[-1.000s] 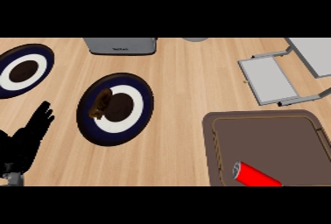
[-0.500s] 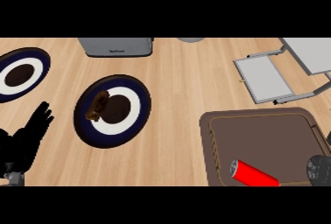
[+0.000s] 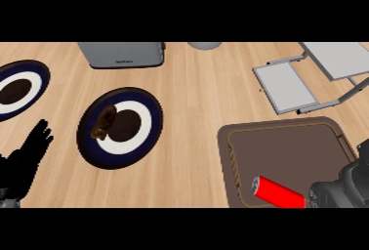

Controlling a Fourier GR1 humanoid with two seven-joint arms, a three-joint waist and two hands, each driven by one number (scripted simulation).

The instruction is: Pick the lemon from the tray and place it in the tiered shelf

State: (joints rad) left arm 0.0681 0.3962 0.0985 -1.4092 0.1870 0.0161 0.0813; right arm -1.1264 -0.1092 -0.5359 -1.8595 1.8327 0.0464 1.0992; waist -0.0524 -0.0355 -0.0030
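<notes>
The brown tray lies at the lower right of the counter. On its near part lies a red cylinder; I see no yellow lemon. My right hand comes in from the lower right corner, right beside the red cylinder's near end, and its fingers are hard to make out. The grey tiered shelf stands at the upper right, beyond the tray. At the lower left edge my left hand rests open, fingers up.
A dark blue plate with brown food sits left of centre, and a second such plate at the far left. A grey box and a grey round thing stand at the far edge.
My right hand has come into view from the lower right and moved over the tray's near corner, up to the red cylinder. The left hand has stayed put.
</notes>
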